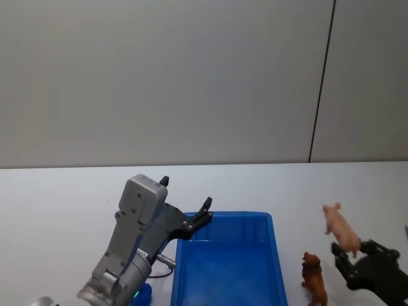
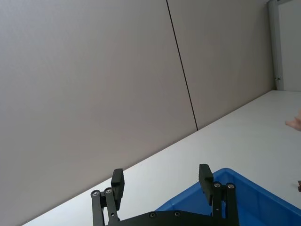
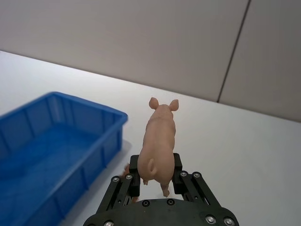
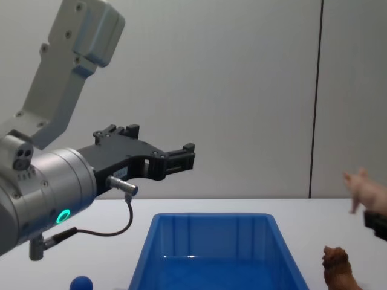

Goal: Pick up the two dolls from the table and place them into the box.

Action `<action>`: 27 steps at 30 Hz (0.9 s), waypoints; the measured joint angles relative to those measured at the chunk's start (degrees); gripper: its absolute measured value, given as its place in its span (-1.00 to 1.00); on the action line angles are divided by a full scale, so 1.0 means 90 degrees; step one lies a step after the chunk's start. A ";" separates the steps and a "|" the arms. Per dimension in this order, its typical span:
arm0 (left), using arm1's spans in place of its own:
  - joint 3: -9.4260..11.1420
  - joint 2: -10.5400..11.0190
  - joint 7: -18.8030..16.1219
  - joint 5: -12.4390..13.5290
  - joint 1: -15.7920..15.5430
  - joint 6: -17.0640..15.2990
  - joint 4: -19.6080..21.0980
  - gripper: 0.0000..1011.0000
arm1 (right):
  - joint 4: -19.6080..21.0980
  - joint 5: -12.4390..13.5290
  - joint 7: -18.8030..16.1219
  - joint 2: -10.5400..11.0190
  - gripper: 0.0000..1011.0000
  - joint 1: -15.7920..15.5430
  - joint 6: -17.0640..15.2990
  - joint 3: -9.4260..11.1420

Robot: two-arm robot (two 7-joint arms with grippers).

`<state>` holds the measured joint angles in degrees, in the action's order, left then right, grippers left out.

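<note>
Carrying the pink doll [image 1: 338,228] to the box [image 1: 242,215] looks like your step in hand. The right gripper [image 1: 349,248] is narrowly closed on the doll's hindquarters, holding it clear of the table [image 1: 64,197].

- The doll's long axis runs straight out from the fingers: tail at the palm end, snout beyond the fingertips and tipped upward.
- The box lies off the gripper's left side. The brown doll [image 1: 314,277] stands on the table between gripper and box, low beside the fingers.
- Swing left at height, so the pig passes over the brown doll and the rim. Let go only over the box floor, since a rump-only grip may pivot.
- The left gripper [image 2: 161,175] is spread wide and holds nothing, hovering at the box's far left corner.
</note>
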<state>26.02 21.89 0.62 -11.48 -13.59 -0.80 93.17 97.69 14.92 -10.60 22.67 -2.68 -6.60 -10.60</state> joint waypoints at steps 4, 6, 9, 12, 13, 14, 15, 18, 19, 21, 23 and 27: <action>0.0000 0.0000 0.0000 0.0000 0.0000 0.0000 0.0000 0.98 | 0.0083 -0.0045 -0.0284 -0.0061 -0.29 0.0154 -0.0046 -0.0047; 0.0000 0.0000 0.0000 0.0000 0.0000 0.0000 0.0000 0.98 | 0.0099 -0.0069 -0.0454 -0.0106 -0.29 0.0247 -0.0102 -0.0081; 0.0000 0.0000 0.0000 0.0000 0.0000 0.0000 0.0000 0.98 | 0.0101 -0.0089 -0.0619 -0.0157 -0.29 0.0345 -0.0168 -0.0122; 0.0000 0.0000 0.0000 0.0000 0.0000 0.0000 0.0000 0.98 | 0.0073 -0.0119 -0.0858 -0.0246 -0.29 0.0484 -0.0283 -0.0189; 0.0000 0.0000 0.0000 0.0000 0.0000 0.0000 0.0000 0.98 | 0.0065 -0.0125 -0.0914 -0.0262 -0.29 0.0506 -0.0311 -0.0201; 0.0000 0.0000 0.0000 0.0000 0.0000 0.0000 0.0000 0.98 | 0.0025 -0.0140 -0.1030 -0.0318 -0.29 0.0585 -0.0378 -0.0246; 0.0000 0.0000 0.0000 0.0000 0.0000 0.0000 0.0000 0.98 | 0.0000 -0.0150 -0.1110 -0.0352 -0.29 0.0632 -0.0427 -0.0272; 0.0000 0.0000 0.0000 0.0000 0.0000 0.0000 0.0000 0.98 | -0.0132 -0.0198 -0.1409 -0.0507 -0.29 0.0816 -0.0629 -0.0388; 0.0000 0.0000 0.0000 0.0000 0.0000 0.0000 0.0000 0.98 | -0.0162 -0.0209 -0.1460 -0.0539 -0.29 0.0853 -0.0669 -0.0411; 0.0000 0.0000 0.0000 0.0000 0.0000 0.0000 0.0000 0.98 | -0.0230 -0.0231 -0.1552 -0.0606 -0.29 0.0929 -0.0746 -0.0463; 0.0000 0.0000 0.0000 0.0000 0.0000 0.0000 0.0000 0.98 | -0.0344 -0.0264 -0.1679 -0.0718 -0.29 0.1043 -0.0850 -0.0546; 0.0000 0.0000 0.0000 0.0000 0.0000 0.0000 0.0000 0.98 | -0.0500 -0.0302 -0.1798 -0.0855 -0.06 0.1185 -0.0971 -0.0639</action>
<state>26.02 21.89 0.62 -11.48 -13.59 -0.80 93.17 93.19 12.21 -26.77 14.98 7.99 -15.35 -16.35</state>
